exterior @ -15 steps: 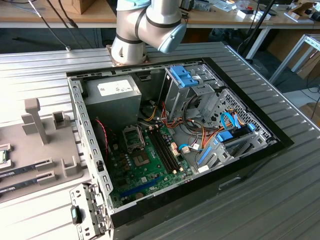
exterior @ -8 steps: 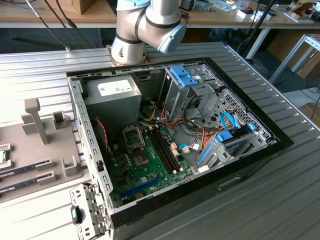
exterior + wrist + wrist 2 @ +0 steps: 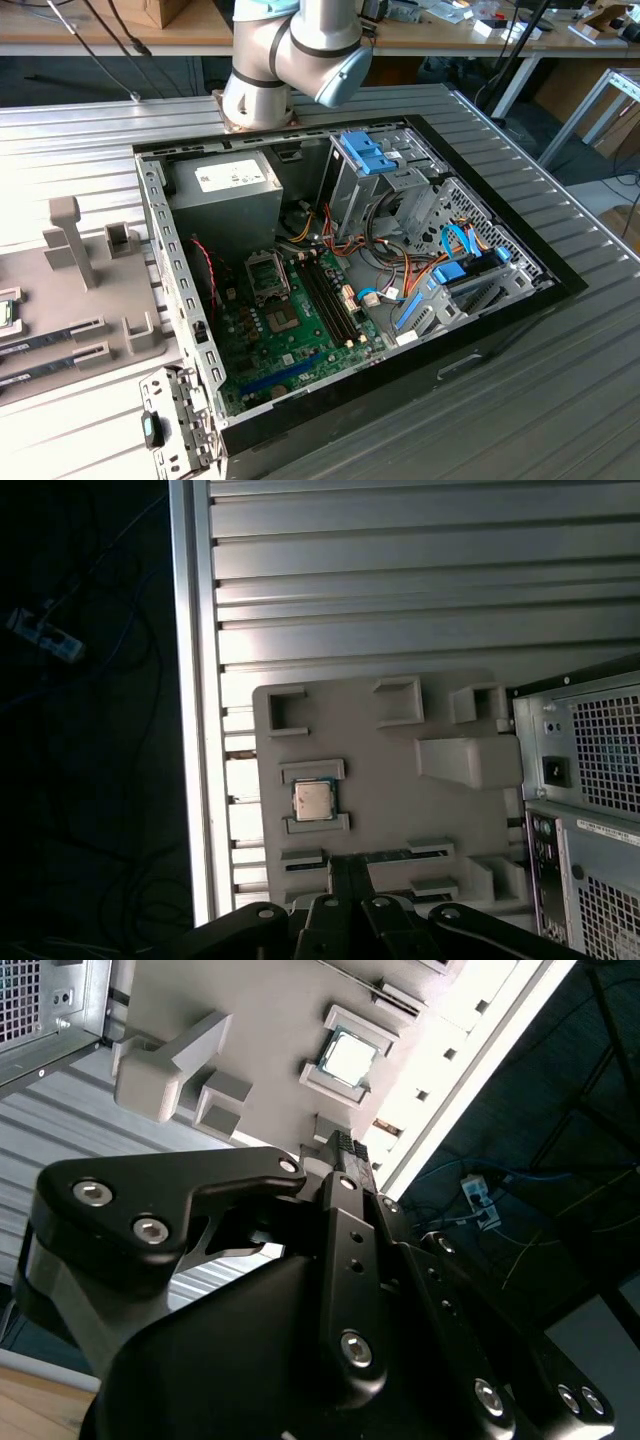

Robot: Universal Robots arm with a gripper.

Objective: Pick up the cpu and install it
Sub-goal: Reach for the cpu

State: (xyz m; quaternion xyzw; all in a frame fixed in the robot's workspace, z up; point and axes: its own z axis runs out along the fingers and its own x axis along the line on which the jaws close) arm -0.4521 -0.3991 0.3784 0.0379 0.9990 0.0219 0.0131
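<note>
We see the gripper [image 3: 349, 865] pinched closed and empty, near the cpu [image 3: 313, 800] on its tray [image 3: 400, 790].
The exterior view gives us the motherboard socket [image 3: 268, 272].
</note>
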